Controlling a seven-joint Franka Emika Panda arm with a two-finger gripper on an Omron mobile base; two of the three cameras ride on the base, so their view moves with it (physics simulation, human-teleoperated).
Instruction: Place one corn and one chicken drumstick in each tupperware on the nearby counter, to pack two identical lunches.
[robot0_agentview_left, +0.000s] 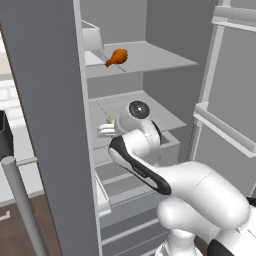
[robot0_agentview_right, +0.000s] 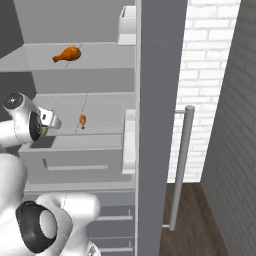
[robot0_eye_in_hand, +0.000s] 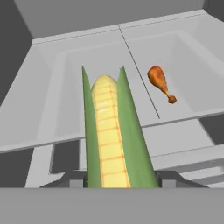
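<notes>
Ridged yellow corn (robot0_eye_in_hand: 107, 131) (smooth green husk) above matt grey shelf (robot0_eye_in_hand: 52, 100)

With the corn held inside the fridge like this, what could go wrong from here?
1. The corn sticks out far beyond the gripper, so its tip might knock the shelf edge while it is pulled out.
2. The open fridge door stands close beside the arm; a wide swing may hit it.
3. One chicken drumstick lies nearby and could be nudged.

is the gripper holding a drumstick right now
No, in the hand view the gripper is closed on an ear of corn, while a drumstick lies apart on the fridge shelf beyond it.
</notes>
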